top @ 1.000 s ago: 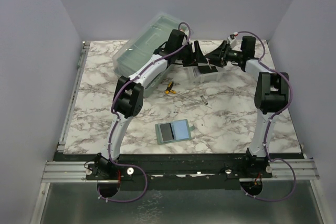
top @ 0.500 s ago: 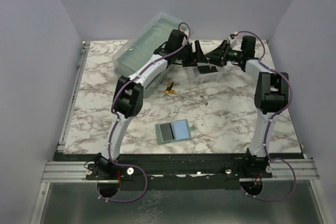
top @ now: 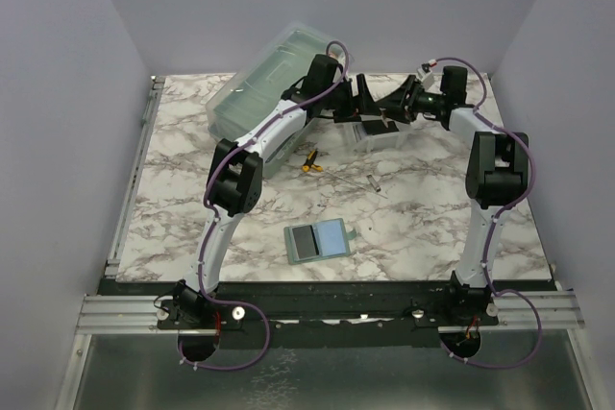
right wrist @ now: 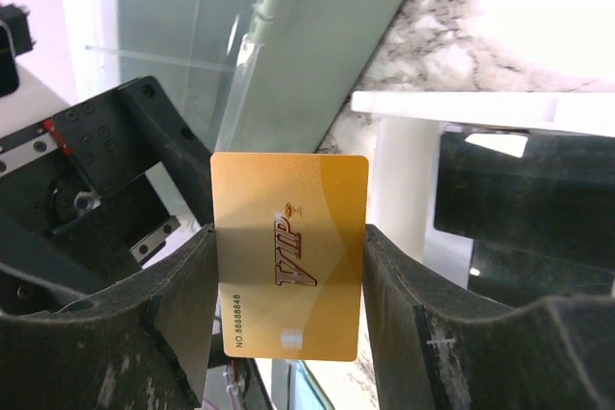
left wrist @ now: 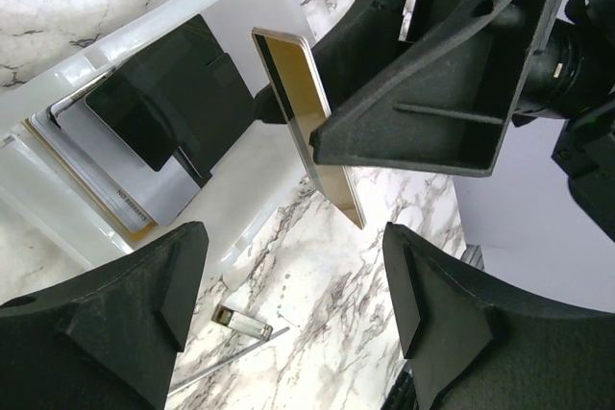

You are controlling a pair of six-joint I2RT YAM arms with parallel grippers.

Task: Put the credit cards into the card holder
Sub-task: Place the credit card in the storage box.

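Marble-patterned table [top: 192, 208] between plain lilac walls [top: 58, 93]; left gripper [left wrist: 293, 256] wide and empty, right gripper [right wrist: 288, 237] tight around gold card [right wrist: 288, 261].

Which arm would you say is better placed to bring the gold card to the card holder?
Right: the right gripper holds the gold card by its edges; the left gripper hangs open, empty.

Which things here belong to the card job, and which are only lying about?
Job:
gold card, held by the right tool
black card in the white tray
card holder

Lying about:
lidded box
yellow-handled implement
small metal pin
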